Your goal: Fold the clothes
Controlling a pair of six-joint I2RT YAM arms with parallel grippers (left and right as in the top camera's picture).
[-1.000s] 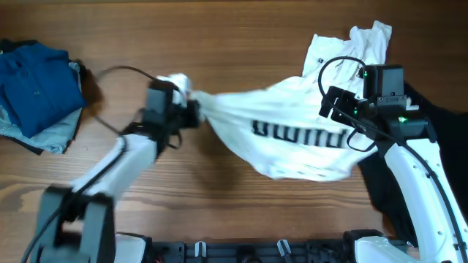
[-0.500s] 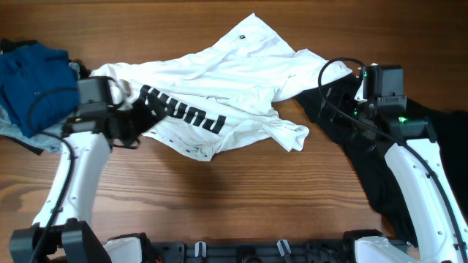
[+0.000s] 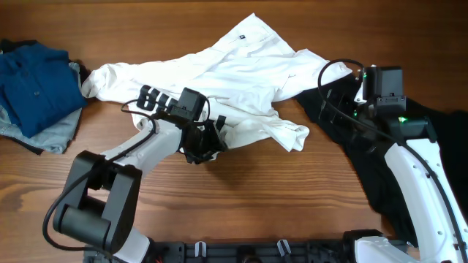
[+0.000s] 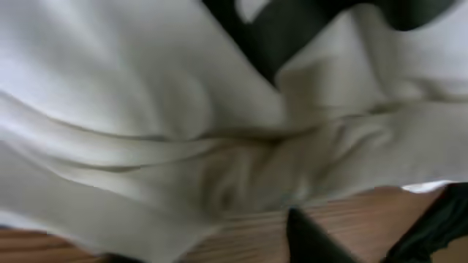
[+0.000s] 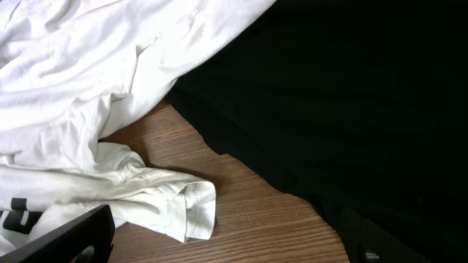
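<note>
Likely step: spreading white T-shirt. Left pincer at its near-edge hem, grip unreadable; right pincer apart. Next: pinch hem, pull flat.

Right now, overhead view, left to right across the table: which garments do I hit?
Dark blue folded shirt → white wrinkled T-shirt with black lettering → black garment.
</note>
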